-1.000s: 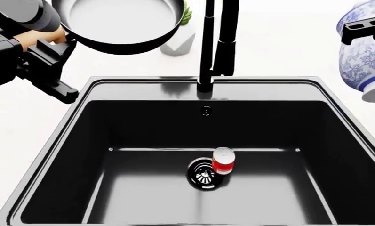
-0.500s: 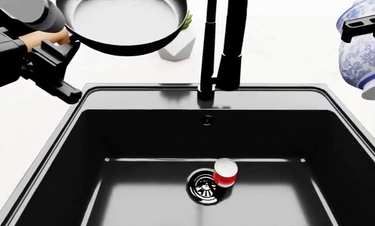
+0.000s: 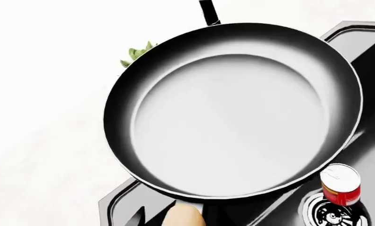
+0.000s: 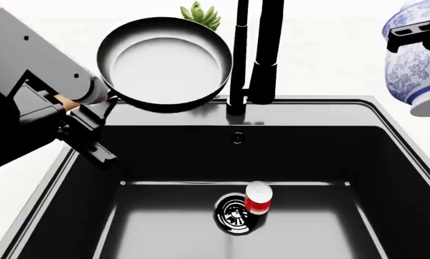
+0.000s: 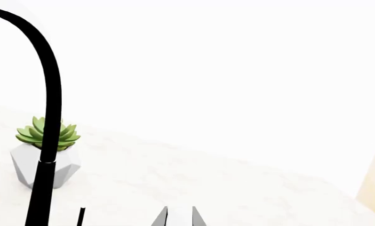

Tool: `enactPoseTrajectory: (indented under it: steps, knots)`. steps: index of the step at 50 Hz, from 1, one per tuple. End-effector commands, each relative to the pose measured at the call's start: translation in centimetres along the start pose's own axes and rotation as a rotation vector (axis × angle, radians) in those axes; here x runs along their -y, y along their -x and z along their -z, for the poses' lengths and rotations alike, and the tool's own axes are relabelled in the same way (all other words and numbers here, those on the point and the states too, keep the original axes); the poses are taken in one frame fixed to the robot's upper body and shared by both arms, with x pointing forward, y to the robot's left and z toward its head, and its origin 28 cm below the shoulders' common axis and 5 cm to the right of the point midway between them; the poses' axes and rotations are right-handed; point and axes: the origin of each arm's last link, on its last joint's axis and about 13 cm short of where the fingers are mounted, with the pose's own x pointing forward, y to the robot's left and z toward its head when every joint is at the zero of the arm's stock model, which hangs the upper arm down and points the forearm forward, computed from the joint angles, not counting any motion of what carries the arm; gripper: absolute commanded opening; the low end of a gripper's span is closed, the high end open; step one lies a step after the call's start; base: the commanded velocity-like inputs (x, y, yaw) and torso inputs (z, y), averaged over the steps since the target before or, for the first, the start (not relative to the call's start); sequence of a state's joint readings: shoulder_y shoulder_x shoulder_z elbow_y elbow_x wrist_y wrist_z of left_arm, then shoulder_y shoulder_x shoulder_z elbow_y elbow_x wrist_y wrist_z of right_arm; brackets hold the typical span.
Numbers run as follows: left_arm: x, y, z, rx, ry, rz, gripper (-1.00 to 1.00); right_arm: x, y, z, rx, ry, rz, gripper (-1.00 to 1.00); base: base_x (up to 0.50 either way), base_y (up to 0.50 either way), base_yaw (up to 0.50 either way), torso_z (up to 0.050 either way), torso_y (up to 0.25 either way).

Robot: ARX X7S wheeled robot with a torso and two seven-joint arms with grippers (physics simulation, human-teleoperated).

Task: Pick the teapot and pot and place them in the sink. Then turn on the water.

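Note:
The pot [image 4: 164, 62], a black pan with a pale inside, hangs level in the air over the back-left rim of the sink [image 4: 308, 101]. My left gripper [image 4: 81, 105] is shut on its wooden handle [image 3: 184, 216], and the pan's bowl [image 3: 237, 113] fills the left wrist view. At the far right the blue-and-white teapot [image 4: 420, 65] hangs above the counter beside the sink, with my right gripper [image 4: 416, 29] shut on its top. The right wrist view shows my right gripper's tips [image 5: 179, 217], not the teapot. No water falls from the black faucet [image 4: 254, 54].
A small red-and-white can [image 4: 257, 197] stands in the basin beside the round drain [image 4: 234, 213]; the can [image 3: 341, 186] also shows in the left wrist view. A green succulent [image 4: 200, 13] in a white planter [image 5: 46, 162] sits behind the pan, left of the faucet.
My left arm has carried the pan right and down, from the upper left to the sink's back-left rim. The teapot has hardly moved.

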State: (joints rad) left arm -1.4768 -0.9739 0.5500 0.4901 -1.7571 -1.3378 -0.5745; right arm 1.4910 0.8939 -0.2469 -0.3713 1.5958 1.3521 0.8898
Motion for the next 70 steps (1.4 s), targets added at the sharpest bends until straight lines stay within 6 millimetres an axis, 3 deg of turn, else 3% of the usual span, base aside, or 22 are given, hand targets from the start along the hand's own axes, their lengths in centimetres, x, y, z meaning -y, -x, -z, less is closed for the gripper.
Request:
enactPoseTrajectory:
  steps: [1, 28, 70]
  knots:
    - [-0.6, 0.9, 0.0, 0.08, -0.016, 0.008, -1.0, 0.2, -0.1, -0.2, 0.02, -0.006, 0.037, -1.0, 0.0, 0.0, 0.0, 0.0, 0.0]
    - [3.2, -0.2, 2.1, 0.054, -0.049, 0.172, -1.0, 0.1, -0.2, 0.1, 0.017, -0.009, 0.032, -1.0, 0.0, 0.0, 0.0, 0.002, 0.004]
    - [5.9, -6.3, 2.1, 0.052, -0.066, 0.415, -1.0, 0.1, -0.3, 0.0, 0.019, -0.01, 0.034, -1.0, 0.0, 0.0, 0.0, 0.001, 0.004]
